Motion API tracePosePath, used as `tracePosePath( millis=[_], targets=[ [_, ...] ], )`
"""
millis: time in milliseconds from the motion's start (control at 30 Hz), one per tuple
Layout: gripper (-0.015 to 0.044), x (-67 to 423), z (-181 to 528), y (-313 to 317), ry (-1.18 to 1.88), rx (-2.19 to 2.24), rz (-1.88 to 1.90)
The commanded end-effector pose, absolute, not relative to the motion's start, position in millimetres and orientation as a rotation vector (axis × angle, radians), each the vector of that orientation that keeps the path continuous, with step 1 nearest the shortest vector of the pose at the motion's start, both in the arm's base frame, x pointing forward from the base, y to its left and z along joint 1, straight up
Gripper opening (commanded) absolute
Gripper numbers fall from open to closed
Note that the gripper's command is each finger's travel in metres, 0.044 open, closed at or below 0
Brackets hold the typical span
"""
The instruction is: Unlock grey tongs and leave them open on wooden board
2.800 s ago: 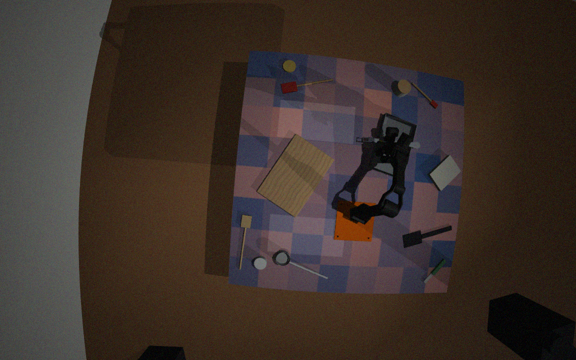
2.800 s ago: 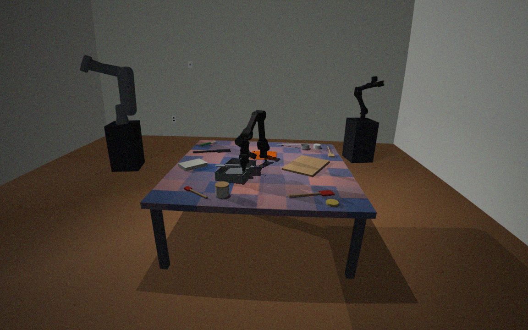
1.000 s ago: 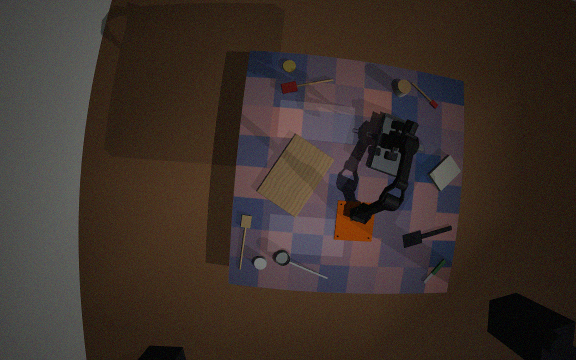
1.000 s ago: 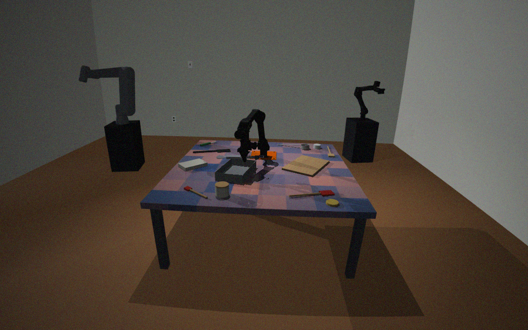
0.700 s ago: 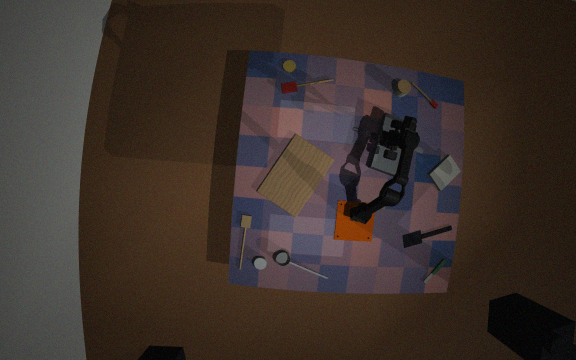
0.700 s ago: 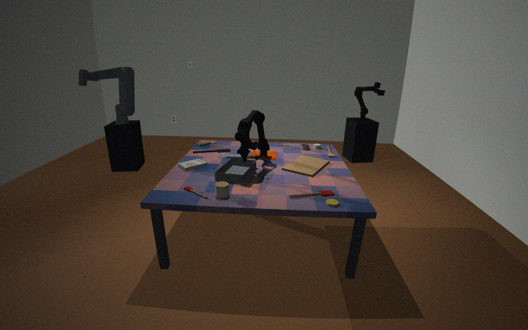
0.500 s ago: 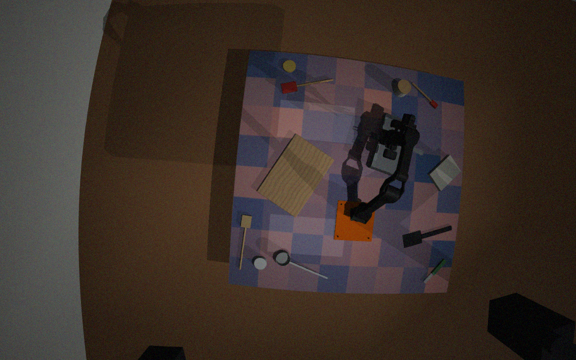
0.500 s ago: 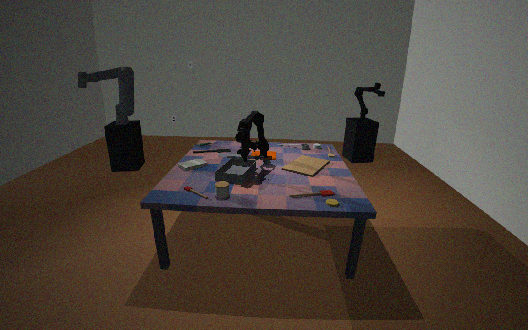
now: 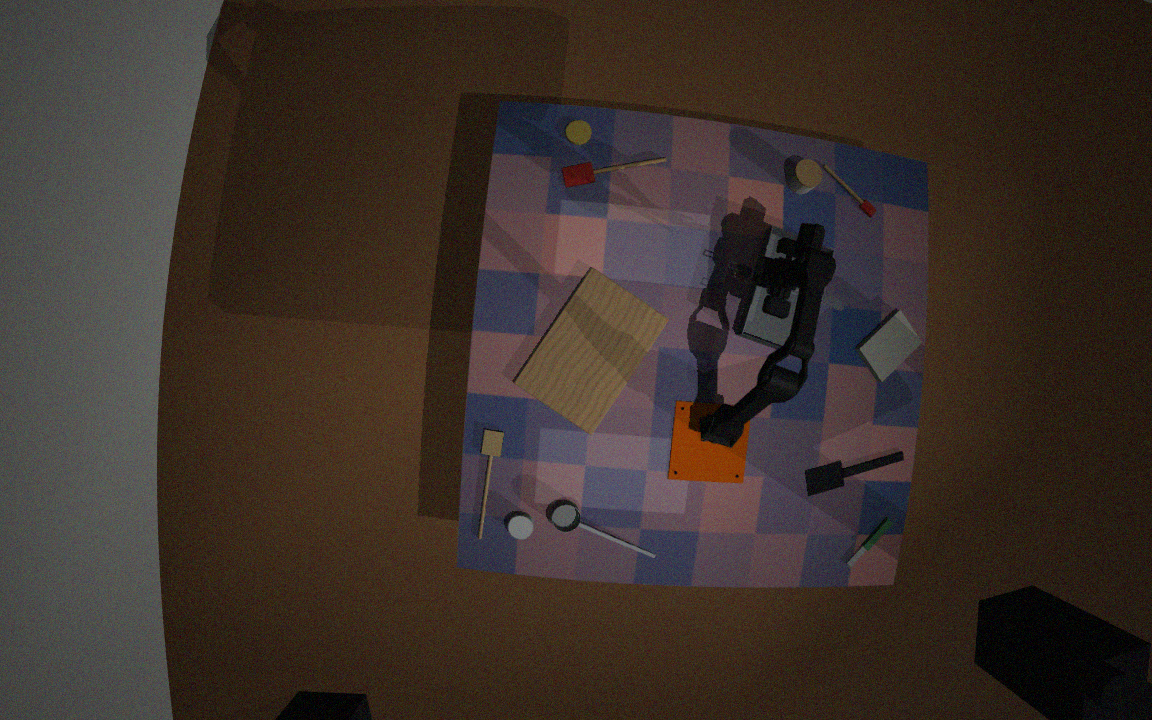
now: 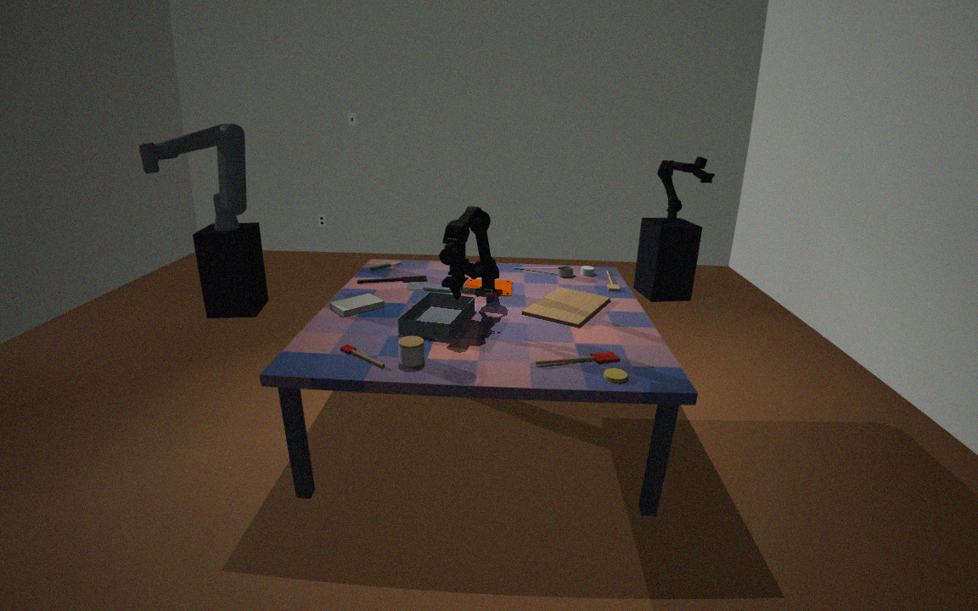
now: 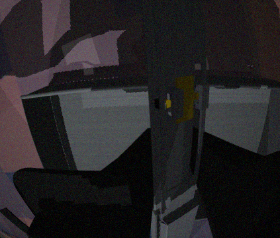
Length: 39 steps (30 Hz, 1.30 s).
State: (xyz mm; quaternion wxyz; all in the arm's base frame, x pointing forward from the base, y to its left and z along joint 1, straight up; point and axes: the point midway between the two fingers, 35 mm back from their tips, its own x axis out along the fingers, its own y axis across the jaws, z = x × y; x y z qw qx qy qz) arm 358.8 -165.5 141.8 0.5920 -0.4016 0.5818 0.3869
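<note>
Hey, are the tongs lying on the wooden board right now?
No, the wooden board is bare on top, and the gripper holds the tongs above the roasting tin.

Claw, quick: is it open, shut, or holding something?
Claw: shut on the grey tongs, held above the roasting tin.

Bare test room: checkered table [image 10: 477, 383], pedestal-mounted arms [image 10: 227, 174], plain grey walls.
</note>
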Motion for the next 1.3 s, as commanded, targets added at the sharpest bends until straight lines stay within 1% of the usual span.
tracePosePath(
  millis=[0,600,1167,1267],
  targets=[
    [-0.0150,368.7,147.5,-146.1,1.336,-0.960,0.913],
    [-0.0150,396.5,173.7,-29.1,1.265,-1.069,1.001],
    [-0.0150,386.7,198.3,84.5,1.187,-1.164,1.093],
    [-0.0150,384.2,200.3,94.0,1.180,-1.171,1.101]
  ],
)
